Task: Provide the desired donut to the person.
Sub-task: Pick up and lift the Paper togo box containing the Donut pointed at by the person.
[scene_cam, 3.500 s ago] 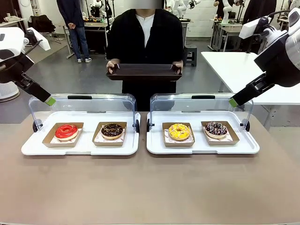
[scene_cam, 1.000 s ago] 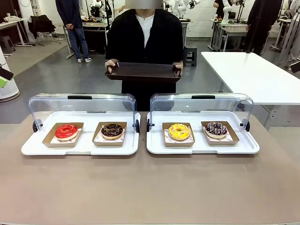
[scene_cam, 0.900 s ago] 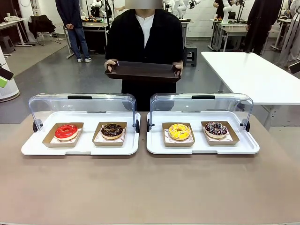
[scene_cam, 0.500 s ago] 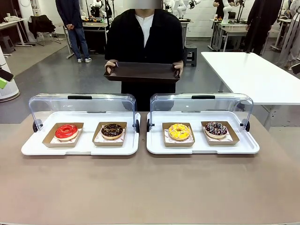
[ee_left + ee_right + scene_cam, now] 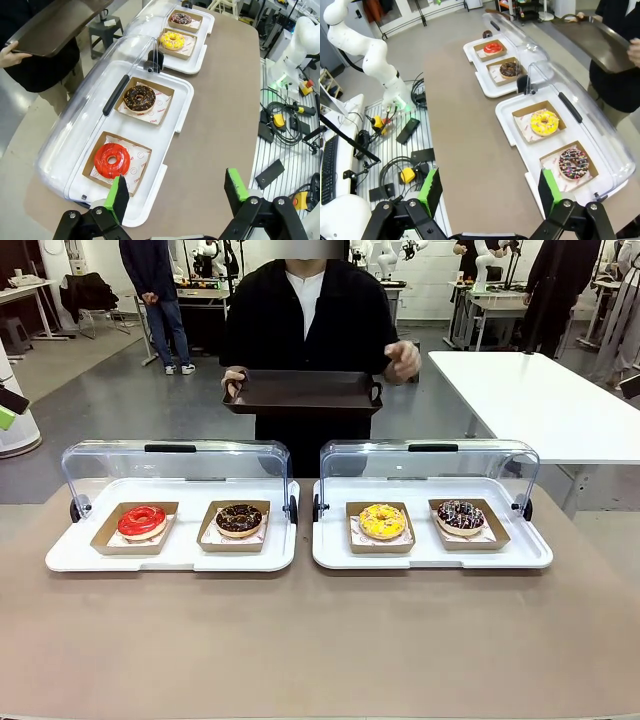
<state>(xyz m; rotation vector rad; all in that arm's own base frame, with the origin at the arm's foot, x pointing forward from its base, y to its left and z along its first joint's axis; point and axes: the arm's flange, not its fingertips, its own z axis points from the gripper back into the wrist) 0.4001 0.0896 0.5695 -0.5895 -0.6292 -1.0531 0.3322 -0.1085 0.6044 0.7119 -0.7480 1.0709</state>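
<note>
Four donuts sit in card trays: red (image 5: 141,520), chocolate (image 5: 239,518), yellow (image 5: 382,520) and dark sprinkled (image 5: 461,514). The person (image 5: 305,315) stands at the far side and holds a dark serving tray (image 5: 303,393) with one hand (image 5: 232,379). Their other hand (image 5: 403,360) is raised off it, blurred. My left gripper (image 5: 177,192) hangs open and bare, high above the table's end near the red donut (image 5: 111,160). My right gripper (image 5: 489,192) is open too, high beyond the other end, nearest the sprinkled donut (image 5: 574,163).
The donuts lie in pairs in two white display trays (image 5: 60,558) (image 5: 535,555) with clear lids (image 5: 170,465) (image 5: 430,462) rolled back on the person's side. The brown tabletop (image 5: 320,640) in front is bare. A white table (image 5: 530,400) stands at the right.
The person's hand at picture right has let go of the serving tray and risen beside it. Earlier both arms reached over the display trays; they have since drawn back out to the sides.
</note>
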